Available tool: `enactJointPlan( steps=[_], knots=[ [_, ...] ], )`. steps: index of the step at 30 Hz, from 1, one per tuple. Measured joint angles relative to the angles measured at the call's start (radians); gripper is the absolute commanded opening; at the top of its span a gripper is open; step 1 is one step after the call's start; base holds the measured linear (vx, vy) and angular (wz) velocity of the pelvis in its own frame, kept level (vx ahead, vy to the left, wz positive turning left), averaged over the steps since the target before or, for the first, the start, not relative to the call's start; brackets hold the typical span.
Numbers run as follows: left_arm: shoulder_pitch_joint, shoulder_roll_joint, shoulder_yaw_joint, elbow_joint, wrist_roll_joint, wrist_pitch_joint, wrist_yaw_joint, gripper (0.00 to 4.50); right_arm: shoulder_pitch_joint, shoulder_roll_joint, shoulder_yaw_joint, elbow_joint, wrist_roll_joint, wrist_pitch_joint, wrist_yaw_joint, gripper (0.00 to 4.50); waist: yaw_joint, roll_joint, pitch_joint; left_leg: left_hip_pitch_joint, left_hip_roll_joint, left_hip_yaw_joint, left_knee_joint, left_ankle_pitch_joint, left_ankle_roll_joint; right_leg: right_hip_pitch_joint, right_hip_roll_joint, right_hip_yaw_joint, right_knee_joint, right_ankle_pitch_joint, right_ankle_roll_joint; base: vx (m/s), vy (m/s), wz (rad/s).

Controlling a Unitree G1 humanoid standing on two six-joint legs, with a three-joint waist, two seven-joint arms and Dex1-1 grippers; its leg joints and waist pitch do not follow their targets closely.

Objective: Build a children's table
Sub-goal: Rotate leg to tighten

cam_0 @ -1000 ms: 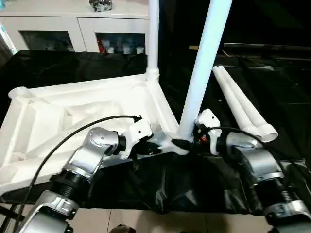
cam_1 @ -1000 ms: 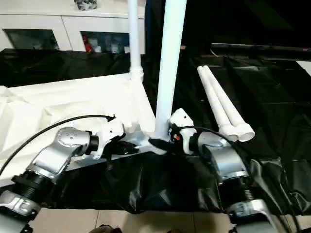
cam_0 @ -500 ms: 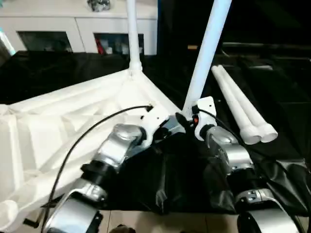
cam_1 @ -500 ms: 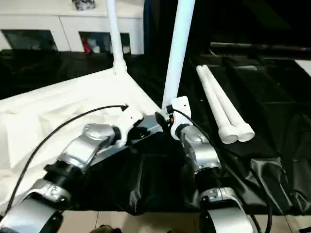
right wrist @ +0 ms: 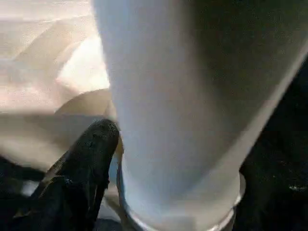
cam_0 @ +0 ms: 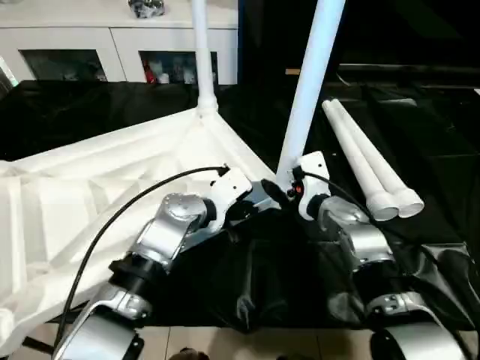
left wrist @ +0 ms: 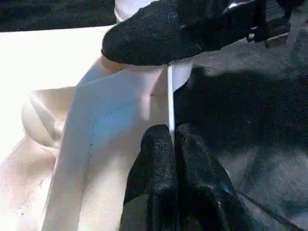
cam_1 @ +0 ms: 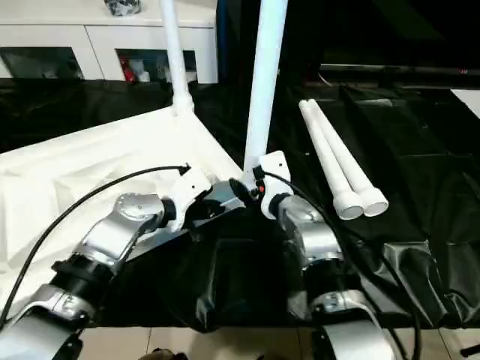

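Left gripper (left wrist: 171,144) pinches the tabletop's (cam_0: 97,187) thin rim, right gripper (cam_0: 281,193) clasps the near leg (cam_0: 309,82) at its base — light, stiff, slippery plastic, best held low by the socket.

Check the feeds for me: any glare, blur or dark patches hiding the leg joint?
Right wrist view: the leg sits too close, soft and out of focus. Left wrist view: the tabletop is washed out white. Head views: the black cloth swallows detail around the socket.

The table top (cam_0: 90,187) and legs (cam_0: 364,161) look smooth white plastic, lying on glossy, wrinkled black sheeting (cam_0: 247,277); forearms (cam_0: 169,229) are brushed silver metal.
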Motion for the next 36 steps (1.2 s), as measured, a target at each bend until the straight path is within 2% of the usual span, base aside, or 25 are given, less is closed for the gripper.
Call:
enactJointPlan(
  steps=[6,8,9,14,18,24,26,29,33,36],
  knots=[
    [0.049,0.089,-0.017,-0.073,-0.041,-0.031,-0.162,0.00,0.053,-0.126,0.083,-0.125,0.029,0.034,0.281,3.62,0.008,-0.001,0.000,-0.001,0.000,0.000,0.001,0.000,0.000,0.000,0.000,0.000,0.000,0.000,0.000,0.000,0.000,0.00],
    [0.057,0.108,-0.022,-0.083,-0.050,-0.032,-0.196,0.00,0.065,-0.148,0.094,-0.150,0.044,0.045,0.339,3.62,0.010,-0.001,0.000,-0.001,0.000,0.000,0.001,0.000,0.000,0.000,0.000,0.000,0.000,0.000,0.000,0.000,0.000,0.00],
    [0.059,0.119,-0.024,-0.090,-0.051,-0.032,-0.214,0.00,0.069,-0.159,0.103,-0.163,0.046,0.053,0.364,3.35,0.011,-0.001,0.000,-0.001,0.000,0.000,0.002,0.000,0.000,0.000,0.000,0.000,0.000,0.000,0.000,0.000,0.000,0.00],
    [0.076,0.158,-0.036,-0.121,-0.071,-0.032,-0.287,0.00,0.085,-0.218,0.141,-0.226,0.049,0.083,0.467,2.98,0.017,-0.002,0.000,-0.001,0.000,0.000,0.002,0.000,0.000,0.001,0.000,0.001,0.000,0.000,0.000,0.000,0.000,0.00],
    [0.087,0.170,-0.039,-0.143,-0.072,-0.028,-0.315,0.00,0.091,-0.232,0.151,-0.247,0.050,0.090,0.506,2.78,0.019,-0.003,0.000,-0.001,0.000,0.000,0.002,0.000,0.000,0.001,0.000,0.001,0.000,0.000,0.000,0.000,0.000,0.00],
    [0.088,0.172,-0.039,-0.148,-0.072,-0.024,-0.312,0.00,0.091,-0.231,0.151,-0.248,0.052,0.097,0.508,2.73,0.020,-0.004,0.000,-0.001,0.000,0.000,0.002,0.000,0.000,0.001,0.000,0.001,0.000,0.000,0.000,0.000,0.000,0.00],
    [0.088,0.167,-0.034,-0.147,-0.071,-0.015,-0.297,0.00,0.092,-0.224,0.147,-0.247,0.048,0.097,0.494,2.73,0.020,-0.004,0.000,-0.001,0.000,0.000,0.002,0.000,0.000,0.000,0.000,0.001,0.001,0.000,0.000,0.000,0.000,0.00],
    [0.049,0.097,-0.005,-0.071,-0.034,0.005,-0.163,0.00,0.066,-0.128,0.088,-0.153,0.008,0.071,0.290,2.72,0.012,-0.014,0.001,0.000,0.000,0.000,0.004,0.000,0.000,-0.001,0.000,0.001,0.005,-0.001,0.001,0.000,0.000,0.00],
    [-0.032,-0.018,0.010,0.041,-0.017,0.056,0.017,0.00,0.017,-0.022,-0.006,-0.050,0.002,0.080,0.016,2.72,0.006,-0.016,0.001,0.000,0.000,0.000,0.005,0.000,0.000,0.000,0.000,0.002,0.003,-0.003,0.005,0.000,0.000,0.00],
    [-0.067,-0.074,0.018,0.090,-0.013,0.082,0.096,0.00,-0.004,0.017,-0.049,-0.017,0.006,0.087,-0.099,2.72,0.008,-0.016,0.001,0.000,0.000,0.000,0.005,0.000,0.000,0.001,0.000,0.002,0.002,-0.002,0.003,0.000,0.000,0.00]
  ],
)
